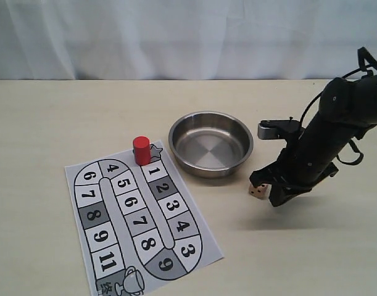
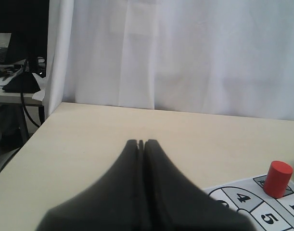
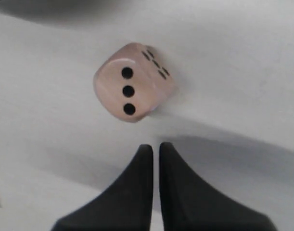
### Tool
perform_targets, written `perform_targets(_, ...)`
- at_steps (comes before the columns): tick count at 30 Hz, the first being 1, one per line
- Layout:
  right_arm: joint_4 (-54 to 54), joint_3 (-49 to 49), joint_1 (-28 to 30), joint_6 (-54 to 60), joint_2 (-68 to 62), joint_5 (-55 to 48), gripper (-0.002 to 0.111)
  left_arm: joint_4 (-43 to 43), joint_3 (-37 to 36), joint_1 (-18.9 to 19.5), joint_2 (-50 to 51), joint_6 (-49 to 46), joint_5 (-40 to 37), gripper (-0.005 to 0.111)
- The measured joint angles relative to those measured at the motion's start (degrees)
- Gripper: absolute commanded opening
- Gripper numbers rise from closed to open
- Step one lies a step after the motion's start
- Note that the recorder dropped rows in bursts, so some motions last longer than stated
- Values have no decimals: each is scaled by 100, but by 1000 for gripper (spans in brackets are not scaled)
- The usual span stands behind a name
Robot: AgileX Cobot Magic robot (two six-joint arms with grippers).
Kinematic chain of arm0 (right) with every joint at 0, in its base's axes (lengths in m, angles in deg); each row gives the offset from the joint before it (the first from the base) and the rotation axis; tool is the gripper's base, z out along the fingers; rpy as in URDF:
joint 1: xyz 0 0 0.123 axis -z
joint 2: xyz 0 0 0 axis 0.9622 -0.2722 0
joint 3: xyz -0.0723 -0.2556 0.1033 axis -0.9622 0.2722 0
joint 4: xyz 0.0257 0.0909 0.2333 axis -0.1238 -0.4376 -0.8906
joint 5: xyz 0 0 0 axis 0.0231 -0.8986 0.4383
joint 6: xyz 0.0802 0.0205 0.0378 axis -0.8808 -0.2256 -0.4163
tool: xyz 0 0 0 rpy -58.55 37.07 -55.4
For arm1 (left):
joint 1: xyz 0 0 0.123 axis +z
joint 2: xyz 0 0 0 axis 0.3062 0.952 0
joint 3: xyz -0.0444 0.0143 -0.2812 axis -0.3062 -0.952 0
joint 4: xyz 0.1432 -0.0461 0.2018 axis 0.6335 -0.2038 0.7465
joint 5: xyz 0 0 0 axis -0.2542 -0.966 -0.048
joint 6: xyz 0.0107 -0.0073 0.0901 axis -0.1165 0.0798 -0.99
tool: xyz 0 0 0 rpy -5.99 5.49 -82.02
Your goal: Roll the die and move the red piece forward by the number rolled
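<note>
Die [image 1: 258, 192], a small pale cube, lies on the table [image 1: 65, 123] just beside the outer wall of the steel bowl [image 1: 210, 169], not in it. The right gripper [image 1: 276, 198] hangs low, close to the die but apart from it. Its fingers are nearly together, with only a thin slit between them, and hold nothing.

The roll looks like the step in hand. The fingers would have to spread wide enough to straddle the die before gripping it.

The red piece [image 1: 141, 150] stands upright at the head of the numbered board [image 1: 139, 222], next to square 1 (apparently at the start).

The right wrist view shows the die's pips [image 3: 132, 84]: three on the face turned to that camera. Whether that face is uppermost I cannot tell.

The left wrist view alone shows the left gripper [image 2: 141, 142], fingers pressed together and empty, well short of the red piece [image 2: 277, 179].
</note>
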Motion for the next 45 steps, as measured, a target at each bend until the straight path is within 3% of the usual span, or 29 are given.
perform_targets(12,-225,-473,-14,168,735,-424,7,0,0,0,0,0,0,0)
perform_targets(21,-472,-660,-1084,562,826,445,50,0,0,0,0,0,0,0)
perform_targets(24,-502,-843,-1416,512,801,754,56,0,0,0,0,0,0,0)
perform_targets(31,-544,-1715,-1884,229,323,922,57,0,0,0,0,0,0,0)
perform_targets(45,-755,-3278,-2038,238,-1100,863,57,0,0,0,0,0,0,0)
